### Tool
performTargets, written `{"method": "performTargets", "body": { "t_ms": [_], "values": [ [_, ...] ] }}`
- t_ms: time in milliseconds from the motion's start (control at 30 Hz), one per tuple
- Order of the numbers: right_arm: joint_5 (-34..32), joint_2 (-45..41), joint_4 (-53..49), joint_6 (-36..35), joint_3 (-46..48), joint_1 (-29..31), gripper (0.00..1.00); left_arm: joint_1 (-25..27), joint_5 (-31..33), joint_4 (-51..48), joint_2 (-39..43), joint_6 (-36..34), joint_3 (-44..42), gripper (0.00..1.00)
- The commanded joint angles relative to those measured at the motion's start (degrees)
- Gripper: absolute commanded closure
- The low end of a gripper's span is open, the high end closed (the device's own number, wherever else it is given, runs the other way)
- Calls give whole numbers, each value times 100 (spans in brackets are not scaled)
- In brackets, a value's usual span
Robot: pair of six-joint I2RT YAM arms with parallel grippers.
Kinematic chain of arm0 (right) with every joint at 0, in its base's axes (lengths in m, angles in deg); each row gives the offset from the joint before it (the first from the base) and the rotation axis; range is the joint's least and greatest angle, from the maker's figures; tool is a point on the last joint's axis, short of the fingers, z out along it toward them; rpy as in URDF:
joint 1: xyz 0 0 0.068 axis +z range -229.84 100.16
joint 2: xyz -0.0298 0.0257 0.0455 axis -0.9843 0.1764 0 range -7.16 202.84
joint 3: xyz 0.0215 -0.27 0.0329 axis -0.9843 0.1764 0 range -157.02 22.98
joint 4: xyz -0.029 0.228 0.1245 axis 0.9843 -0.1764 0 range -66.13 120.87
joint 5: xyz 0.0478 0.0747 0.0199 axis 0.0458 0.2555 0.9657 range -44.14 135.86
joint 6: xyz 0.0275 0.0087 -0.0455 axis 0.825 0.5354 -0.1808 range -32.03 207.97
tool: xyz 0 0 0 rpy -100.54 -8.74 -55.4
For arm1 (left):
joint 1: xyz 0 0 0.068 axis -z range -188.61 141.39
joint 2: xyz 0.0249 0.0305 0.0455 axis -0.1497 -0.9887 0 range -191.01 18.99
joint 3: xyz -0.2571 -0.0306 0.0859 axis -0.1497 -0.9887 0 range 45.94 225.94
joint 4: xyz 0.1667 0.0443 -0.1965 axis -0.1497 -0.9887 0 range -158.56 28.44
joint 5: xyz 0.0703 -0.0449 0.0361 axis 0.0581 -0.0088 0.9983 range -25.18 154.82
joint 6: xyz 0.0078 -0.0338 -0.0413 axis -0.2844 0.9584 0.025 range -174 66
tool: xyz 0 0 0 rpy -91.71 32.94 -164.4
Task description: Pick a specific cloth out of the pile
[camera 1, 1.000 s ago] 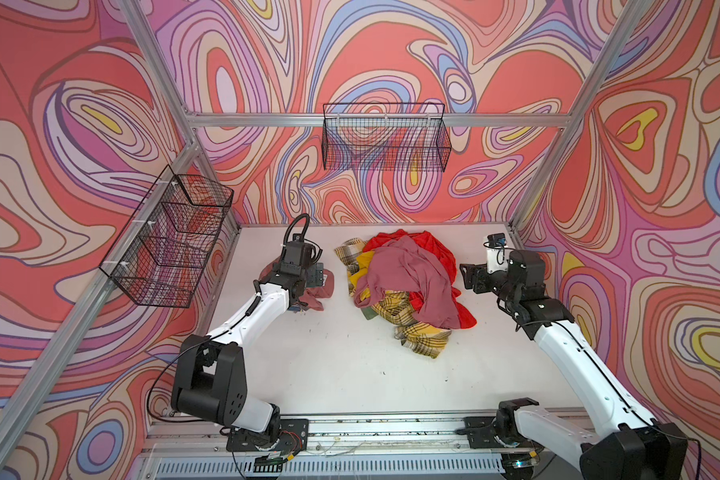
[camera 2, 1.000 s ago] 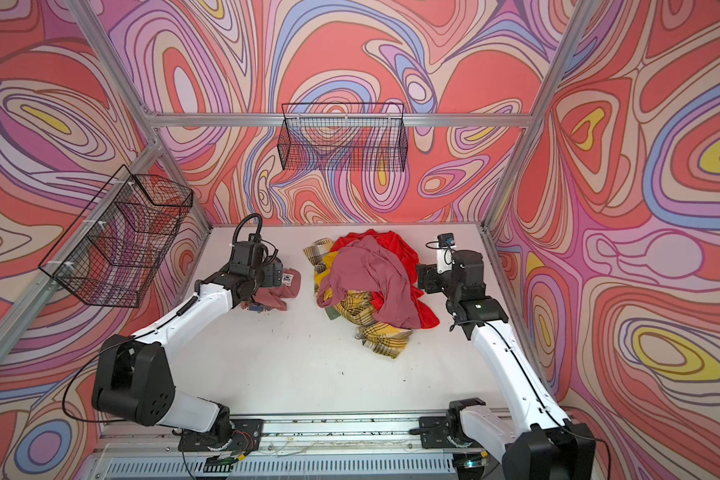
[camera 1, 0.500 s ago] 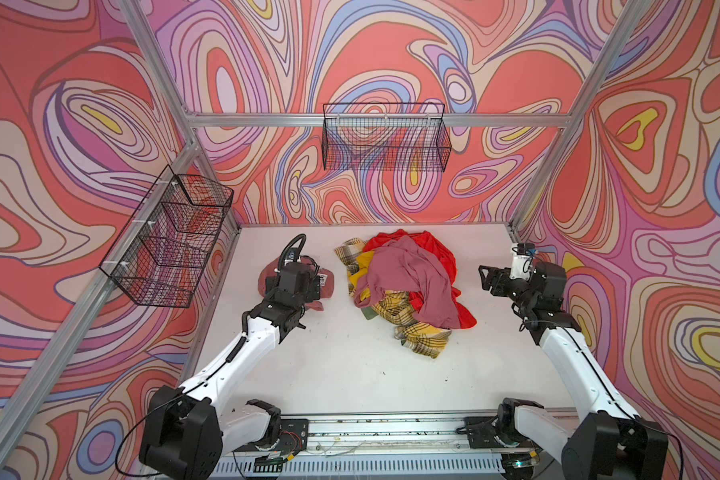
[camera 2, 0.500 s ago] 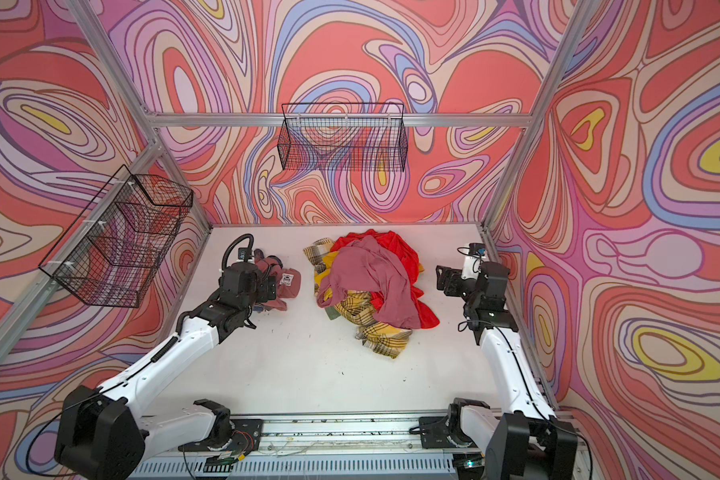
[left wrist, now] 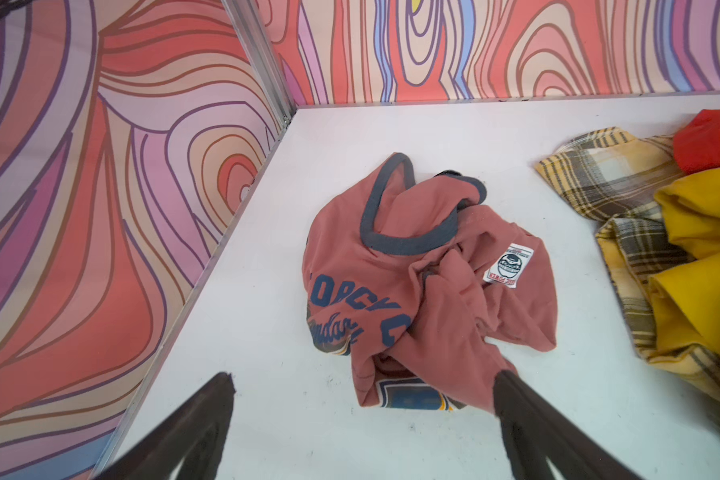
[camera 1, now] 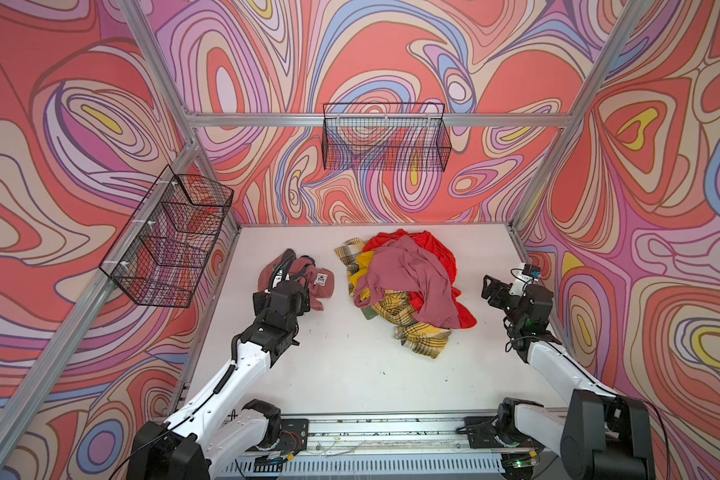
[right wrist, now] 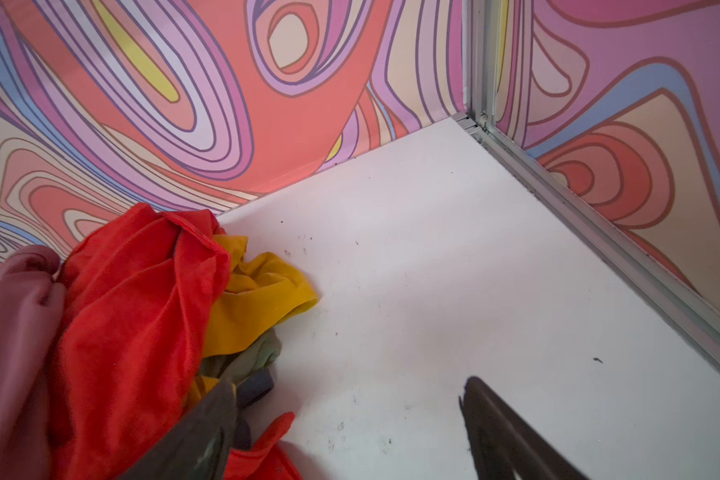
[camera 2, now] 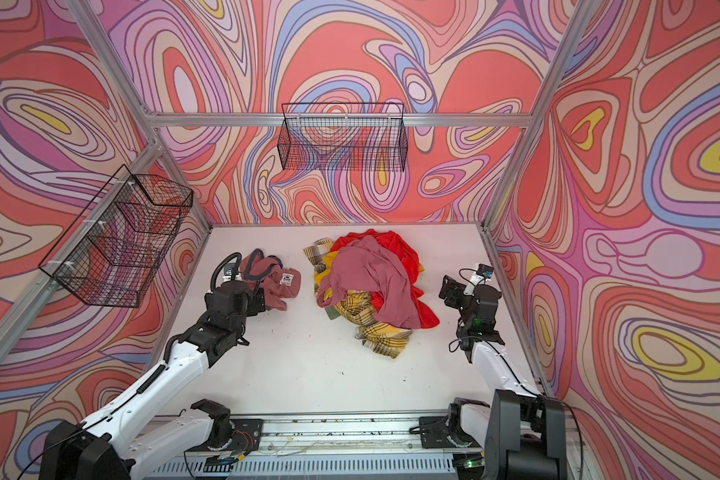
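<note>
The cloth (left wrist: 425, 282), a small dusty-pink garment with a white label and blue-grey trim, lies crumpled on the white table, apart from the pile and to its left in both top views (camera 1: 308, 278) (camera 2: 277, 278). My left gripper (left wrist: 364, 380) stands open just in front of the cloth (camera 1: 303, 297) (camera 2: 260, 300), holding nothing. One of its fingertips (left wrist: 506, 380) overlaps the cloth's near edge in the left wrist view. The pile (camera 1: 408, 282) (camera 2: 375, 282) (right wrist: 134, 316) is red, dusty pink, mustard and plaid. My right gripper (right wrist: 348, 386) is open and empty beside the pile's right edge (camera 1: 491, 291) (camera 2: 449, 291).
A black wire basket (camera 1: 171, 237) hangs on the left wall and another (camera 1: 385, 137) on the back wall. Patterned walls with aluminium posts (right wrist: 481, 58) enclose the table (camera 1: 350, 365) on three sides.
My left gripper has drawn back from the cloth toward the table's front; the cloth stays on the table. My right gripper has pulled away from the pile toward the right wall.
</note>
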Motion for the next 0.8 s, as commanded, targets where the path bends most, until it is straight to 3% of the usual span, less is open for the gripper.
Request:
{"method": "performTargets", "body": {
  "t_ms": [0, 267, 433, 633, 767],
  "values": [
    [-304, 422, 1022, -380, 138, -26, 12, 7, 263, 232, 120, 6, -147, 0],
    [255, 1748, 3309, -368, 546, -18, 14, 11, 218, 188, 225, 98, -232, 0],
    [322, 2235, 3796, -485, 583, -18, 14, 17, 241, 222, 360, 51, -323, 0],
    [424, 2781, 4538, -644, 689, 135, 5, 16, 311, 822, 443, -216, -819, 0],
    [156, 3050, 4693, -863, 679, 375, 5, 11, 628, 912, 271, -307, -797, 0]
  ]
}}
